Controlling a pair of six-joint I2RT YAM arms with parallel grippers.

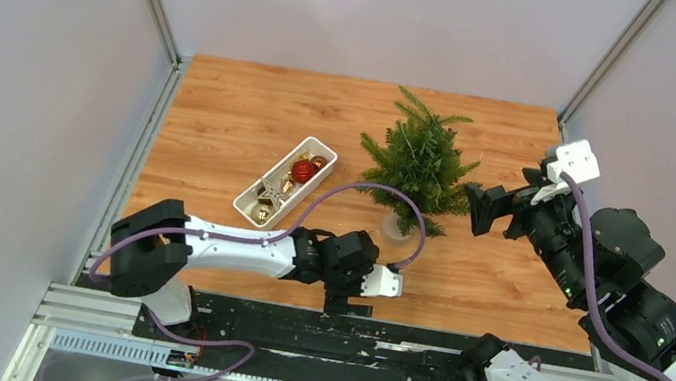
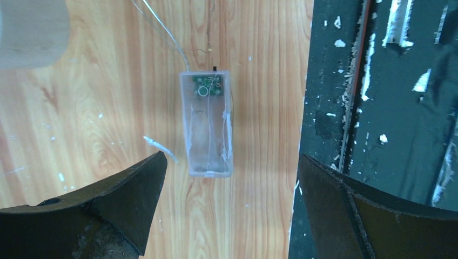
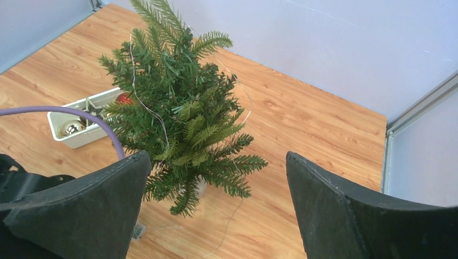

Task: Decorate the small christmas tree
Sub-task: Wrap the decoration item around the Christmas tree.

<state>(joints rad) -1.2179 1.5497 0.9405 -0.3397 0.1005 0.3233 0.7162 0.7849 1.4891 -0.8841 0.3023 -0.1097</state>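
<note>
The small christmas tree (image 1: 419,162) stands upright in its clear base (image 1: 397,225) at mid table; it also shows in the right wrist view (image 3: 178,108). A thin light wire (image 3: 162,129) hangs over its branches and trails onto the table. The wire's clear battery box (image 2: 208,124) lies flat on the wood near the front edge. My left gripper (image 2: 232,205) is open and empty just short of the box. My right gripper (image 1: 483,207) is open and empty, held in the air right of the tree, facing it (image 3: 216,205).
A white tray (image 1: 251,206) left of the tree holds a red bauble (image 1: 304,170) and gold ornaments. The left arm's purple cable (image 1: 384,192) arches in front of the tree. Grey walls enclose the table; a black rail (image 2: 378,108) runs along the front edge.
</note>
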